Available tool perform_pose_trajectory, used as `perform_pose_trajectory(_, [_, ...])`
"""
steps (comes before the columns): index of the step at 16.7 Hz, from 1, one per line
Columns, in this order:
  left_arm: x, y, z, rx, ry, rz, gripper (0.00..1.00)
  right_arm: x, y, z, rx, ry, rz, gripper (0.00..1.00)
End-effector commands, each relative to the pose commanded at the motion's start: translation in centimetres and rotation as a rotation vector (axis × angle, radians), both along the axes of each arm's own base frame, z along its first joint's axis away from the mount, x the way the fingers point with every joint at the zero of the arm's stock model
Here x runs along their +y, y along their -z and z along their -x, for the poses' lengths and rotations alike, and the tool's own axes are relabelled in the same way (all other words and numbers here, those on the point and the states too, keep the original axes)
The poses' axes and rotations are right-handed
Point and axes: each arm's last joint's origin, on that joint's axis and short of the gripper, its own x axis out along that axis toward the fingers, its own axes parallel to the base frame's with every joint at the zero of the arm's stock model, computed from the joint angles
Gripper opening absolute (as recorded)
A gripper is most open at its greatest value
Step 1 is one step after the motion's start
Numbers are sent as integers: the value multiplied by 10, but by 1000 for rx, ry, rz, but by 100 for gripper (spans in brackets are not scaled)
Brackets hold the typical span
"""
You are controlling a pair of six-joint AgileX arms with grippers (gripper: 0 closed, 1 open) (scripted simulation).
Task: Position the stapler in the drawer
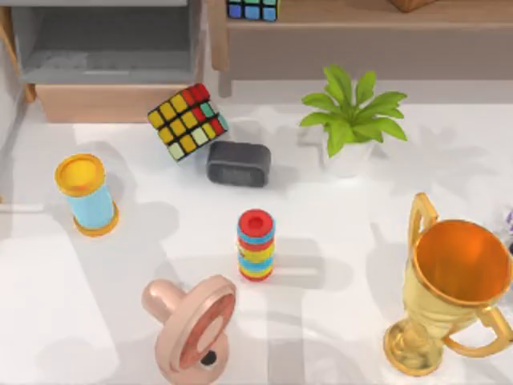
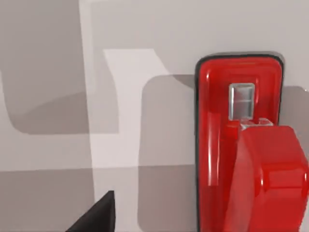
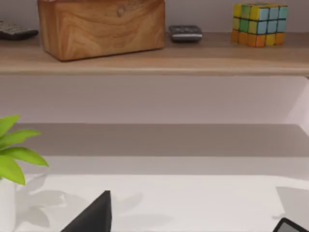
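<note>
The bright red stapler [image 2: 239, 145] lies flat on the white table, seen close up in the left wrist view, with a clear strip on its top. A black part of my left gripper [image 2: 96, 217] hangs just above the table beside it, apart from it. The drawer [image 1: 104, 100] stands open at the table's far left, with grey inner walls and a tan front panel. A black part of my right gripper [image 3: 94, 215] sits low over the table, facing the brown shelf [image 3: 154, 63].
A Rubik's cube [image 1: 188, 122] and a black clock [image 1: 238, 163] stand just right of the drawer. A blue spool [image 1: 86, 195], ring stack [image 1: 256, 245], pink fan [image 1: 192, 325], plant [image 1: 353, 120] and gold trophy [image 1: 449, 289] dot the table.
</note>
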Motion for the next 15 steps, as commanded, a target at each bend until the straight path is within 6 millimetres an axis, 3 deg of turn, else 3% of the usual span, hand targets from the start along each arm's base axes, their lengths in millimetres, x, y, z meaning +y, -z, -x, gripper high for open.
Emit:
perform_pose_trajectory(4, [2, -38, 9, -164, 81, -44, 100, 0, 0, 0, 0, 0, 0, 100])
perform_pose_trajectory(8, [22, -70, 28, -391, 186, -154, 100, 0, 0, 0, 0, 0, 0, 100])
perform_pose_trajectory(11, [49, -82, 51, -557, 263, -293, 100, 0, 0, 0, 0, 0, 0, 100])
perform_pose_trajectory(15, [88, -82, 92, -734, 363, -546, 100, 0, 0, 0, 0, 0, 0, 100])
